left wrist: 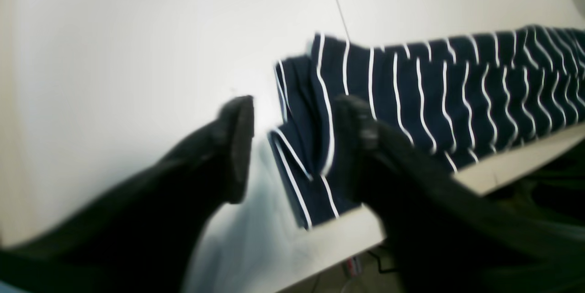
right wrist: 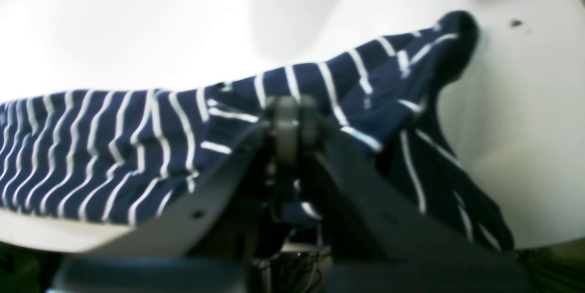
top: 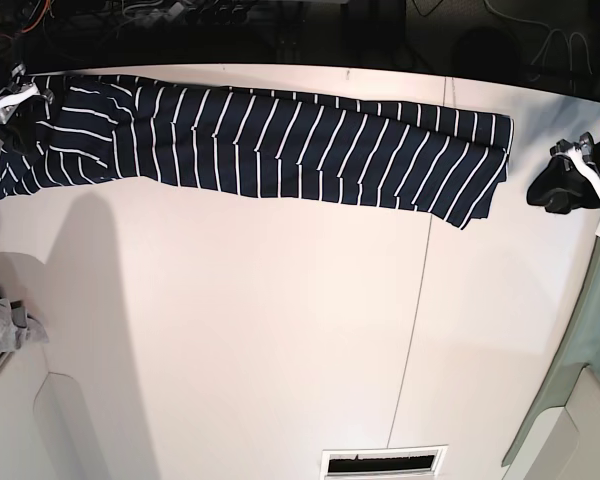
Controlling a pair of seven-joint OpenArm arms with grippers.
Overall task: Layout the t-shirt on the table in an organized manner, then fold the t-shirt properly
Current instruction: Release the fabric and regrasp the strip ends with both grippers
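- A grey cloth (top: 2,333) lay at the 9 o'clock edge of the base view.
- Tangled cables (top: 160,15) ran through the dark strip at 12 o'clock.
- A white vent slot (top: 384,462) sat at 6 o'clock.
- A pale green panel (top: 580,380) angled along 4 o'clock.
- Light was bright and even, casting soft shadows.
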